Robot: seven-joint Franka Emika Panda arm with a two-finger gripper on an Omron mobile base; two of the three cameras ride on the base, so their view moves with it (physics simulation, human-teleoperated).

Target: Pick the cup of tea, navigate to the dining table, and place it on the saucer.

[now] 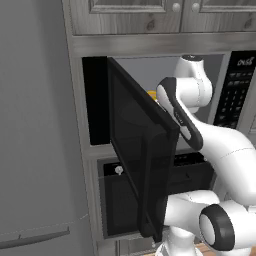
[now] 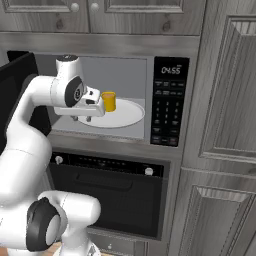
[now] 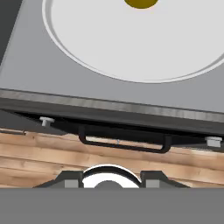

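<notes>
The arm [image 2: 30, 120] reaches up into the open microwave [image 2: 115, 95], its black door [image 1: 142, 145] swung wide to the left. Below the microwave sits the dark oven [image 2: 110, 192] with a bar handle [image 3: 124, 142]. The fingers [image 2: 92, 102] hover just at the microwave's mouth, beside the cup [image 2: 109, 101]; whether they are spread I cannot tell. The yellow cup stands upright on the white round plate [image 2: 125, 117] inside, near its middle, not gripped.

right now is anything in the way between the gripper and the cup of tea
Nothing visible. The microwave door is swung open to the left, and the cup of tea stands on the white microwave plate just beyond the gripper, with no object between them.
</notes>
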